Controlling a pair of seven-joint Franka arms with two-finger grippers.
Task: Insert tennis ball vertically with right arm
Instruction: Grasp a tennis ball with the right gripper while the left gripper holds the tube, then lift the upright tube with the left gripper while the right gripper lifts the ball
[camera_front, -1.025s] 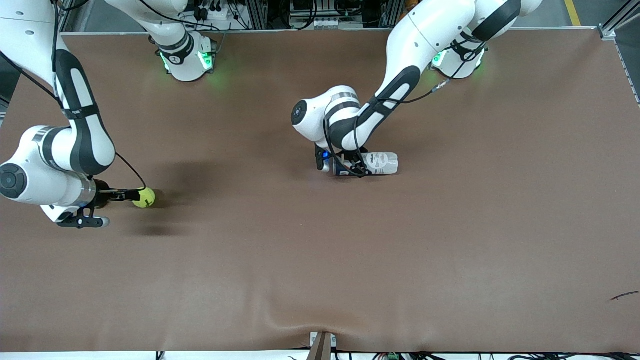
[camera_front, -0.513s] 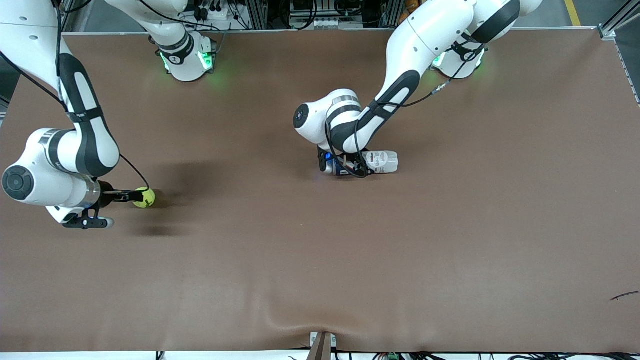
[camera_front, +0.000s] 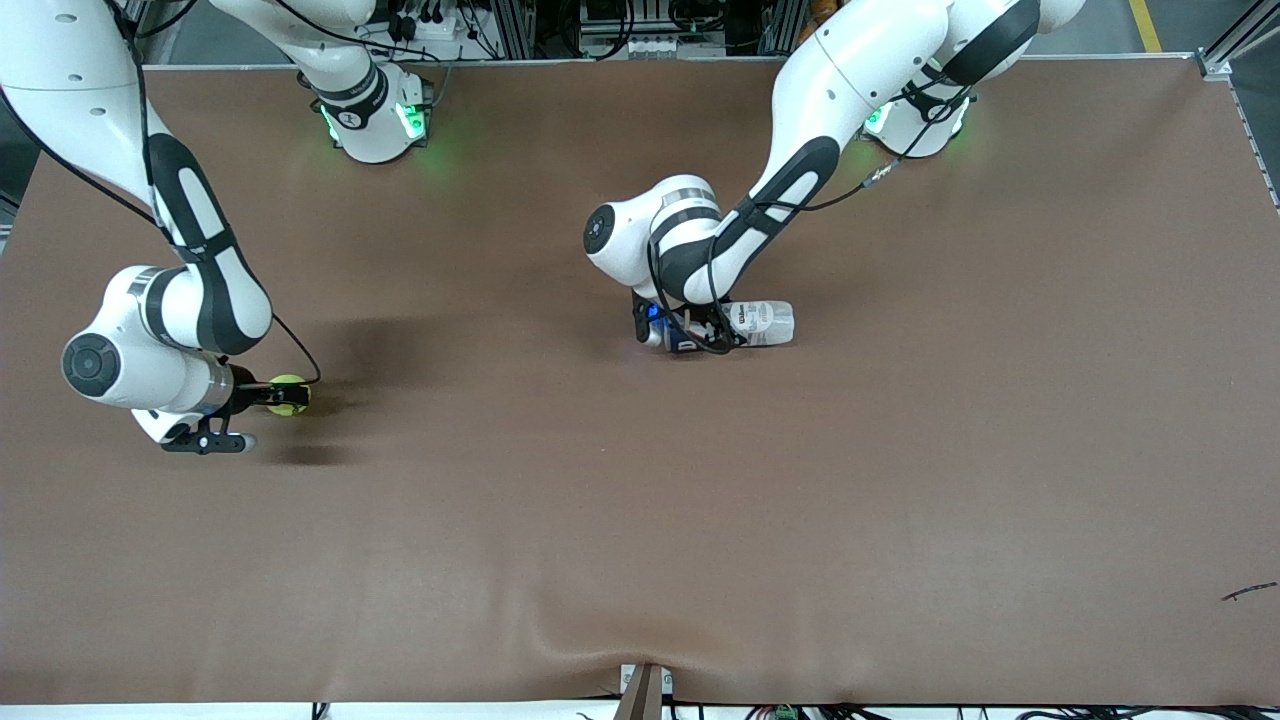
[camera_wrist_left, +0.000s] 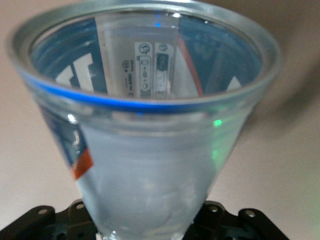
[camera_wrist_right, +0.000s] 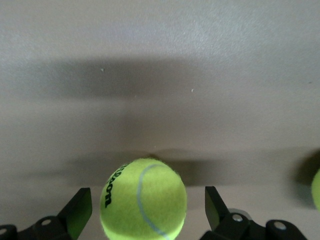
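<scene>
Straddling the tennis ball (camera_wrist_right: 143, 198) on the desk (camera_front: 640, 520), my right jaws (camera_wrist_right: 145, 210) stood wide and needed centering; my left jaws (camera_front: 690, 330) clamped the clear ball can (camera_wrist_left: 150, 115).

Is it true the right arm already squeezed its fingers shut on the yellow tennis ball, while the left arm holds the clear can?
Not quite. In the right wrist view the right gripper is open: its fingers stand apart from the tennis ball, one on each side. The left gripper is indeed shut on the clear can.
</scene>
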